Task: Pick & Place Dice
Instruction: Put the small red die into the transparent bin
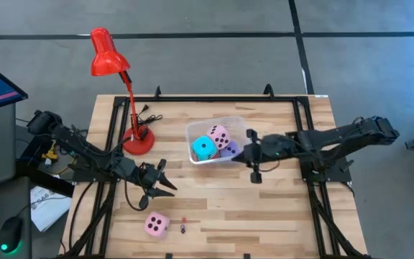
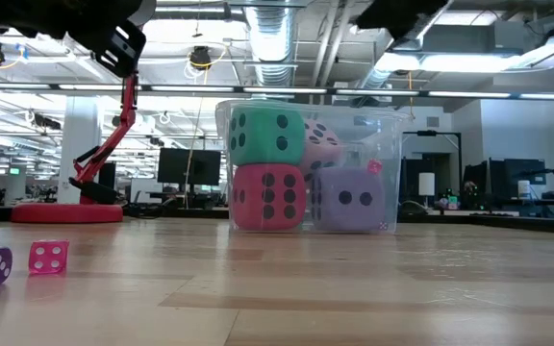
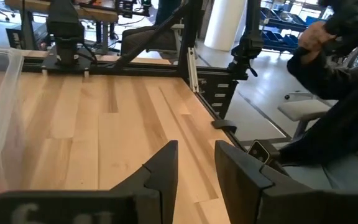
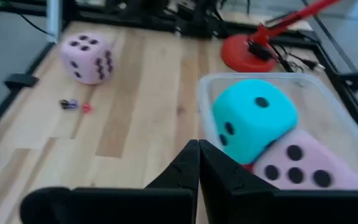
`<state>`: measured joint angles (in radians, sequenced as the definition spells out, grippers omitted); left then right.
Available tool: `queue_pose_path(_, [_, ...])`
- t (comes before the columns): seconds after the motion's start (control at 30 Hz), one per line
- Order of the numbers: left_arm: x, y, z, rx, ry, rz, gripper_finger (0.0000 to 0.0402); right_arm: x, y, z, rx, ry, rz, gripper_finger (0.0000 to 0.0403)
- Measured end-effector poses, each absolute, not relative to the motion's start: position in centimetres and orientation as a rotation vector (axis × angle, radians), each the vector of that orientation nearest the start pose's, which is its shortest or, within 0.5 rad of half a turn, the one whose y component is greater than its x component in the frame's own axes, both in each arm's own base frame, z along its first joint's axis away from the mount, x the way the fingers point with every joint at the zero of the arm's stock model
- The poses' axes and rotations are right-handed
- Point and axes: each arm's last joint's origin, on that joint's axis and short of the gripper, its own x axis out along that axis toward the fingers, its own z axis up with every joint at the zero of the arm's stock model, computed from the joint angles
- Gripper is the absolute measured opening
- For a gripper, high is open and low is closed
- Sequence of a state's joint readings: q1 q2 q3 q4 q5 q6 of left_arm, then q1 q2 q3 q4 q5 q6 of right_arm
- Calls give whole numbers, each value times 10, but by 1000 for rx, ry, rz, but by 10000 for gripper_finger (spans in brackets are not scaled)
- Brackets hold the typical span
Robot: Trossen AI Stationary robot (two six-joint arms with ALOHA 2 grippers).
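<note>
Dice in clear bin (image 1: 238, 122) at table centre, cyan die (image 1: 204, 148) topmost, pink die (image 1: 156, 224) loose at seven o'clock, no legible writing, my left gripper (image 1: 165, 184) slightly parted and empty, my right gripper (image 1: 240, 154) closed, empty.

Overhead straight down, low level across (both sharing the bin (image 1: 218, 141)), wrists close forward.

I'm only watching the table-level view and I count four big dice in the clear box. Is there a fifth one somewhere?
Observer: Yes, a pink die sits on the table outside the box, near the left arm.
Visitor: Is either pincer holding something?
Observer: The right pincer is shut and empty, by the box.
Visitor: And the left?
Observer: The left pincer is open and empty, over bare wood.
</note>
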<state>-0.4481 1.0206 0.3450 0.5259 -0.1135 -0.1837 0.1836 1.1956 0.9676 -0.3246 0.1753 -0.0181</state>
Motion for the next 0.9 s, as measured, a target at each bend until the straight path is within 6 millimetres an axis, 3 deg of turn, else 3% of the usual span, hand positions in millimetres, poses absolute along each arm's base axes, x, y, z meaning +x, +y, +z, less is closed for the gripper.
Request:
queue_pose_path(0.23, [187, -87, 208, -139, 175, -323, 92, 215, 40, 260, -74, 342, 33, 4])
queue_pose_path(0.33, [187, -87, 208, -175, 177, -321, 92, 196, 36, 251, -56, 245, 27, 5])
queue_pose_path(0.63, [188, -87, 211, -251, 159, -318, 92, 151, 26, 234, -68, 82, 25, 5])
queue_pose_path(0.9, [191, -82, 227, -340, -19, -237, 92, 135, 20, 243, -50, -17, 0, 5])
